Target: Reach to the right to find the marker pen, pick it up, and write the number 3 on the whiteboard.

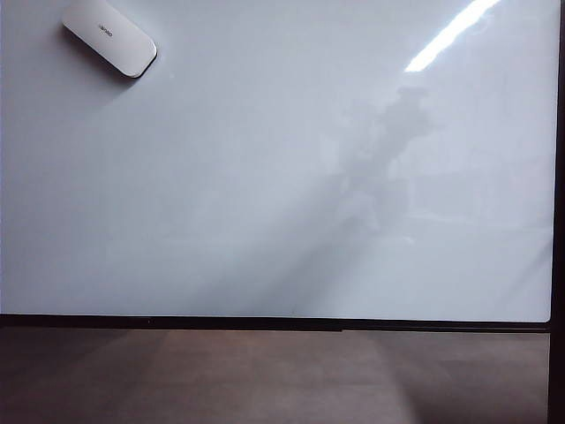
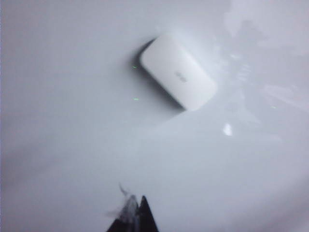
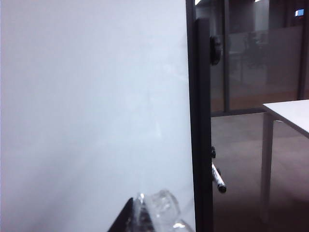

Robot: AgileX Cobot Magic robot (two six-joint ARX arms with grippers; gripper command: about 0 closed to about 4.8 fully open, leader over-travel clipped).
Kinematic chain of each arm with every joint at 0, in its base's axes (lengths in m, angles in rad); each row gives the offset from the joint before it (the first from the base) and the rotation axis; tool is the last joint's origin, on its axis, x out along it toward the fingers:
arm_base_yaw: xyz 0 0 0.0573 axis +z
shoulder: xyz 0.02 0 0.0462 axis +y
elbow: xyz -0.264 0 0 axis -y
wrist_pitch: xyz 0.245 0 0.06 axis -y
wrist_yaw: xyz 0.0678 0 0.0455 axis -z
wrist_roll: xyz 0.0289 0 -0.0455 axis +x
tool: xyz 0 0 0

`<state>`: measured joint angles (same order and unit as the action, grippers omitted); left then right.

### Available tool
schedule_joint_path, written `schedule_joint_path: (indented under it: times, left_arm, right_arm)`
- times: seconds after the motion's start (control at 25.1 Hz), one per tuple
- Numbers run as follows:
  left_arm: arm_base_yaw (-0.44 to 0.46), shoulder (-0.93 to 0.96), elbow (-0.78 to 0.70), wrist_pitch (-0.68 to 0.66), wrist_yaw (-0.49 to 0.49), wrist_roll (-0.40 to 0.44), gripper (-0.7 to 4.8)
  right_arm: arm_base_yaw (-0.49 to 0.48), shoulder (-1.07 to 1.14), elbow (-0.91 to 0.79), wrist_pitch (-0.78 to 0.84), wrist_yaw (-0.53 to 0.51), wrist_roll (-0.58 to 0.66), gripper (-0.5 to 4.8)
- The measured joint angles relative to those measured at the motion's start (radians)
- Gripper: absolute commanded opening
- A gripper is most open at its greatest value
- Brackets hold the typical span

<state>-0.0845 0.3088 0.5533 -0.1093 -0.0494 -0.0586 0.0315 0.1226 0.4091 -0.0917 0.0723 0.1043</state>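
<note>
The whiteboard (image 1: 265,177) fills most of the exterior view, glossy white with a thin black frame (image 1: 265,323). No number 3 is in view on it. The marker pen (image 3: 218,178), thin and pale with a dark tip, hangs just beyond the board's black side frame (image 3: 201,121) in the right wrist view. My right gripper (image 3: 145,215) is shut and empty over the board, a short way from that frame. My left gripper (image 2: 137,207) is shut and empty, its tips pointing toward the white eraser (image 2: 177,72). Neither gripper shows in the exterior view.
The white oblong eraser (image 1: 109,36) lies on the board's upper left corner. A brown-grey surface (image 1: 265,380) runs below the board. Past the board's side edge stand a white table (image 3: 289,113) and a floor with glass partitions behind.
</note>
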Motion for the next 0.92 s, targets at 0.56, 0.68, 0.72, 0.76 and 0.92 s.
schedule_joint_path:
  times: [0.56, 0.68, 0.72, 0.76, 0.92]
  left_arm:
    - [-0.248, 0.463, 0.244, 0.093, 0.132, 0.045, -0.05]
    - [-0.383, 0.522, 0.285, 0.089, 0.132, 0.079, -0.05]
    - [-0.419, 0.531, 0.294, 0.088, 0.134, 0.087, -0.05]
    - [-0.452, 0.540, 0.304, 0.086, 0.137, 0.094, -0.05]
    - [-0.546, 0.565, 0.336, 0.085, 0.138, 0.107, -0.05]
  right_arm:
    - [0.000, 0.412, 0.297, 0.158, 0.014, -0.048, -0.08]
    - [0.000, 0.476, 0.316, 0.218, 0.028, -0.051, -0.08]
    - [0.000, 0.495, 0.316, 0.238, 0.040, -0.052, -0.08]
    - [0.000, 0.508, 0.316, 0.252, 0.048, -0.053, -0.08]
    - [-0.007, 0.568, 0.315, 0.269, 0.085, -0.053, -0.06]
